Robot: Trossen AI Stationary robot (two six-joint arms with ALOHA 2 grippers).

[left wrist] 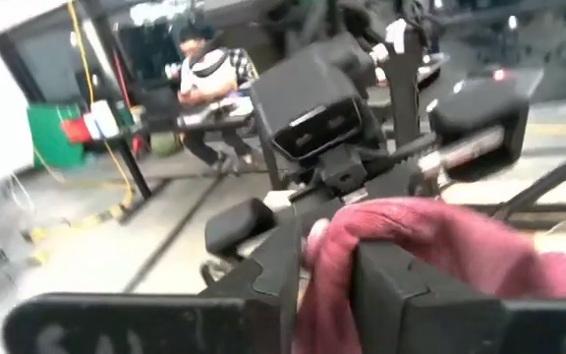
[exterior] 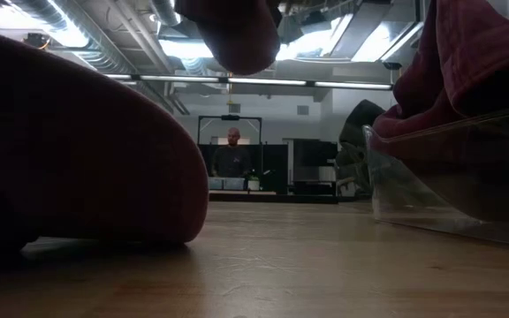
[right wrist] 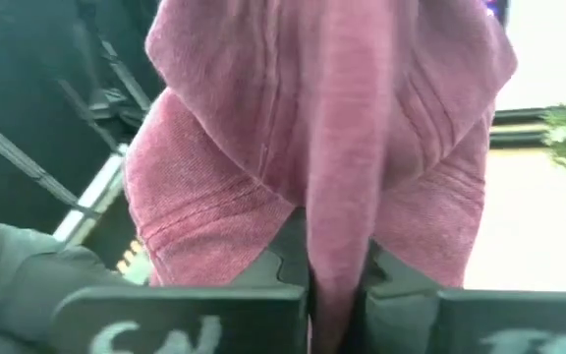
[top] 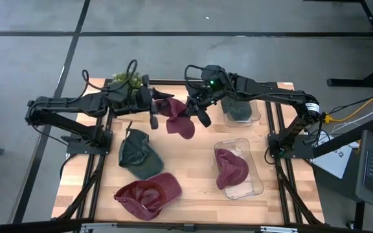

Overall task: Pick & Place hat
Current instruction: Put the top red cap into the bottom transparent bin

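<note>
A maroon hat [top: 179,122] hangs in the air above the far middle of the wooden table [top: 193,169], held between both arms. The right tool [top: 195,110] is clamped on its fabric: in the right wrist view the cloth [right wrist: 332,147] is pinched tight between the two dark fingers [right wrist: 293,258] and drapes over them. The left tool [top: 155,110] is at the hat's other side, and in the left wrist view the maroon cloth [left wrist: 401,251] sits between its fingers [left wrist: 278,265], which stand a little apart around it; whether they grip it firmly cannot be told. On the table lie a dark green hat [top: 138,153] left of centre and another maroon hat [top: 149,193] at the near edge. A clear tray [top: 254,188] on the right holds a third maroon hat [top: 230,167], and a second clear tray [top: 256,115] at the far right holds a dark green hat [top: 238,109]. A small green plant [top: 128,79] stands at the far left corner. In the low view a person [exterior: 232,157] shows in the room beyond the table.
</note>
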